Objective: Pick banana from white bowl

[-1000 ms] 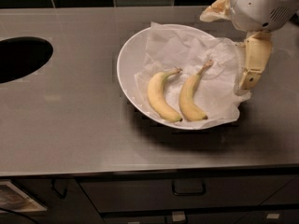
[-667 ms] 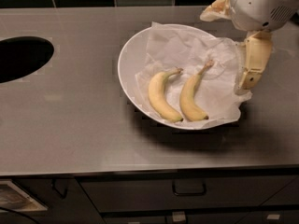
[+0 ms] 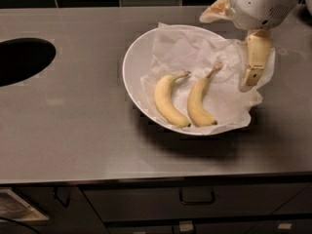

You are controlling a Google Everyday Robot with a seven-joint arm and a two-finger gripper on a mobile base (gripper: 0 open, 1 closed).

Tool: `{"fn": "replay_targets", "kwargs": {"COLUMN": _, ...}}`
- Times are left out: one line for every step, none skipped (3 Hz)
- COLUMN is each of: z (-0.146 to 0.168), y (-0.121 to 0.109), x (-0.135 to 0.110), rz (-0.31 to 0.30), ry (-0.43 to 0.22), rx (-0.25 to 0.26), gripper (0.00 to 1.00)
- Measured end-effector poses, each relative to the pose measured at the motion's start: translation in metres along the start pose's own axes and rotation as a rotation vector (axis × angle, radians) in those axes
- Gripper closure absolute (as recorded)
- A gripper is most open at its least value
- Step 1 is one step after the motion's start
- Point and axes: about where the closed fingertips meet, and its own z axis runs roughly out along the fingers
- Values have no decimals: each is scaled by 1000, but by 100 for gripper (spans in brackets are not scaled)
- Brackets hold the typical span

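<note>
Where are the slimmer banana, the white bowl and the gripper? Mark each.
banana (image 3: pixel 199 104): camera view, mid-body.
white bowl (image 3: pixel 139 62): camera view, bare left wall.
gripper (image 3: pixel 249 76): camera view, lower end, over bowl's right edge.

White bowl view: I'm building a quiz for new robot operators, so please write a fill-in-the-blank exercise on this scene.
1. The white bowl holds ___ bananas.
2. The crumpled paper lies ___ the fruit.
3. The gripper hangs over the bowl's ___ edge, as the picture shows it, apart from both fruits.
4. The plumper banana lies on the picture's ___ side of the banana with the long straight stem.

Missing words: two; under; right; left.
</note>
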Motion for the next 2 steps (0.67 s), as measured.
{"fn": "replay_targets", "kwargs": {"z": 14, "y": -32, "x": 11, "rz": -51, "ry": -57, "rx": 6, "gripper": 0}}
{"fn": "replay_targets", "kwargs": {"z": 15, "y": -40, "x": 10, "rz": -52, "ry": -61, "rx": 34, "gripper": 0}}
